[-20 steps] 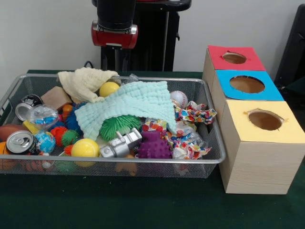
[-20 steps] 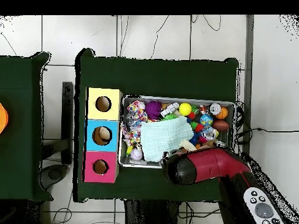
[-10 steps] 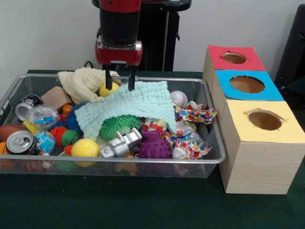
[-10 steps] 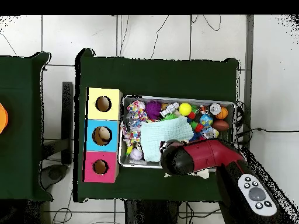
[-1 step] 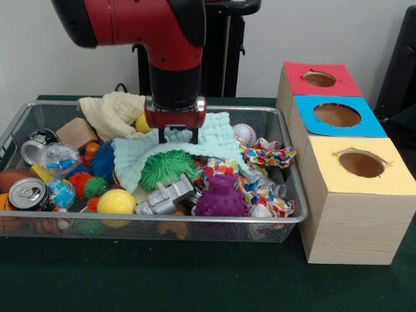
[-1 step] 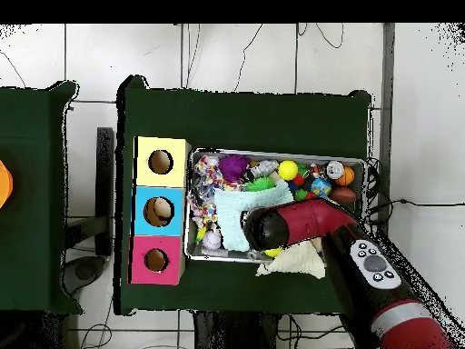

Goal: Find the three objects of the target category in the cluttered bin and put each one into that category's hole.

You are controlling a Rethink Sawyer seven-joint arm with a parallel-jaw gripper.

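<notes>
I see the arm [image 5: 149, 26] coming in from the upper left in the front view, elbowed over, with the wrist pointing straight down into the wire bin [image 5: 286, 218]. The fingers [image 5: 178, 135] sit pressed into the mint cloth [image 5: 218, 133] at its middle; only two short black tips show below the red collar, wide apart with cloth between them, so I read them as open, not clamped on the cloth. Just beside the fingers, toward the camera, is the green spiky ball [image 5: 166, 166], half under the cloth edge. Further that way lie the silver toy camera [image 5: 164, 196] and the purple knobbly toy [image 5: 222, 198]. The cream cloth [image 5: 114, 112] and a yellow ball [image 5: 142, 123] are near the fingers on the left of the front view; the baseball [image 5: 244, 134] and patterned fabric [image 5: 266, 156] are on the other side. The three boxes, red [image 5: 320, 79], blue [image 5: 337, 116] and yellow [image 5: 361, 164], stand on the green surface [image 5: 195, 279] well apart from the fingers. Overhead, the arm [image 6: 300, 223] covers the bin's middle.
</notes>
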